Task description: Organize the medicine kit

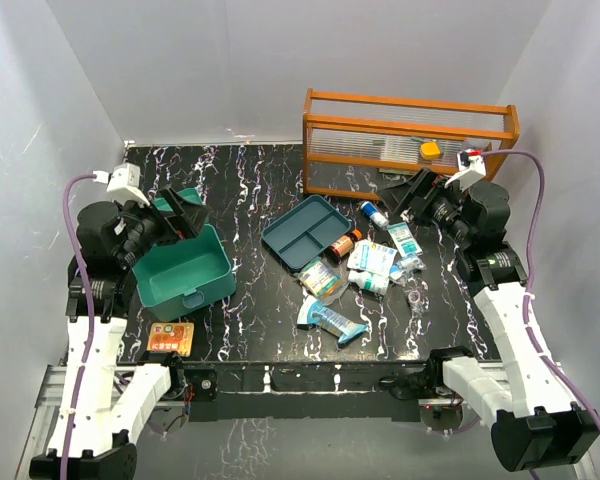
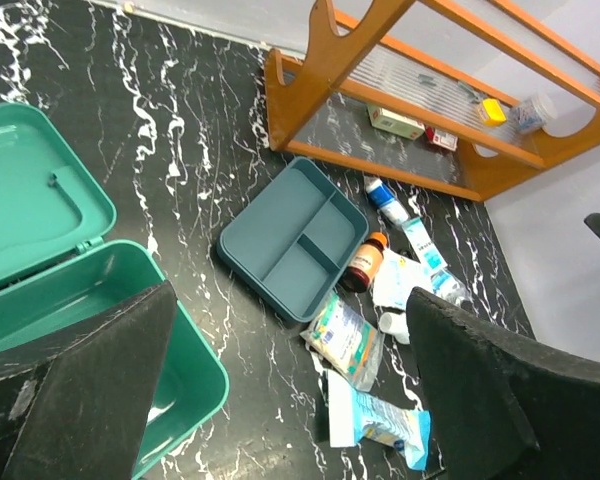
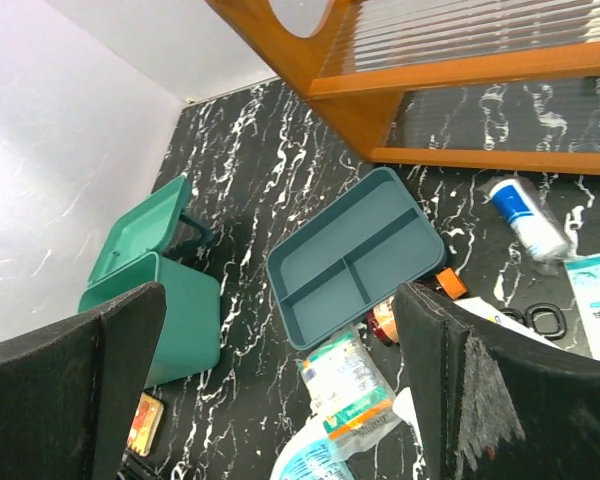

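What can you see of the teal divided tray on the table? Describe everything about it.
The divided tray is a darker teal, plastic-looking rounded rectangle with a raised rim and three compartments, one long and two shorter, all empty. It lies flat, open side up, skewed on the black marbled table, between the open medicine kit box and the loose medicines. A brown bottle lies at its corner; contact is unclear.

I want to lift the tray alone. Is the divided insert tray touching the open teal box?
Apart. The top view shows bare black tabletop between the insert tray and the box; the left wrist view agrees.
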`<state>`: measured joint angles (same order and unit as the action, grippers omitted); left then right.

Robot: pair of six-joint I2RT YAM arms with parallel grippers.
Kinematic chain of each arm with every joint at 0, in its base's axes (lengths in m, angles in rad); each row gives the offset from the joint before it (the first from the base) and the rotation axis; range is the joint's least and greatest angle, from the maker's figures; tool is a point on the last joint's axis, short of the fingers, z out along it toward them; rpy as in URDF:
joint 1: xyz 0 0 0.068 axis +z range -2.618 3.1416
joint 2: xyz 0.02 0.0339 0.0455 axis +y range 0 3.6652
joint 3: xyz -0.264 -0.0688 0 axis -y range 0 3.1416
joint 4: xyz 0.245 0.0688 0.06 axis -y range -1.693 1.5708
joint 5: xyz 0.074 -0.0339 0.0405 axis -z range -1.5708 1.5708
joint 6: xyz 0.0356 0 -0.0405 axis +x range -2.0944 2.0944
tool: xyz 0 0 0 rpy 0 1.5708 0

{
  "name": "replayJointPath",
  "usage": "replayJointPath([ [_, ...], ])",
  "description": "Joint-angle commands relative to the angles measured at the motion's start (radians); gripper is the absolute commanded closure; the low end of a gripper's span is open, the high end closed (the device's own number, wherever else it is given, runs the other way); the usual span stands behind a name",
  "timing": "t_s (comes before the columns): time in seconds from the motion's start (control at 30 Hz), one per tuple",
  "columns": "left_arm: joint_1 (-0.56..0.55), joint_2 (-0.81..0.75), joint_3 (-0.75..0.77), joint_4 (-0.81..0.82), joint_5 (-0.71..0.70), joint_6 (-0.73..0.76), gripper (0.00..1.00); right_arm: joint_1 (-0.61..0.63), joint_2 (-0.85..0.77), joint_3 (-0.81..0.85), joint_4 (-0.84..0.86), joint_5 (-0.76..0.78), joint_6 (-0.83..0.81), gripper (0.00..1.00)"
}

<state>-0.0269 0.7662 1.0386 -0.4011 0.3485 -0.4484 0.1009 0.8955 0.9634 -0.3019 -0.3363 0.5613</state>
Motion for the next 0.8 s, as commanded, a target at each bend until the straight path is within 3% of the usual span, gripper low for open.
replayJointPath([
  [0.0, 0.010, 0.000, -0.018, 0.043, 0.082, -0.020, 0.02, -0.021, -0.022, -0.032, 0.146, -0.087, 0.095, 0.02],
  [0.17, 0.011, 0.033, -0.055, 0.074, 0.237, -0.017, 0.01, -0.027, -0.026, -0.113, 0.174, -0.045, 0.289, 0.08],
  [0.27, 0.013, 0.071, -0.075, 0.019, 0.190, -0.024, 0.01, -0.029, -0.024, -0.177, 0.218, -0.051, 0.339, 0.12],
  [0.5, 0.013, 0.181, -0.110, -0.091, 0.111, -0.083, 0.02, -0.031, 0.081, -0.194, 0.201, -0.150, 0.265, 0.33],
  [0.67, 0.014, 0.131, -0.143, -0.109, -0.125, -0.108, 0.01, -0.028, 0.107, -0.206, 0.205, -0.224, 0.206, 0.27],
  [0.77, 0.014, 0.118, -0.147, -0.122, -0.179, -0.120, 0.01, -0.024, 0.107, -0.216, 0.216, -0.279, 0.198, 0.22],
])
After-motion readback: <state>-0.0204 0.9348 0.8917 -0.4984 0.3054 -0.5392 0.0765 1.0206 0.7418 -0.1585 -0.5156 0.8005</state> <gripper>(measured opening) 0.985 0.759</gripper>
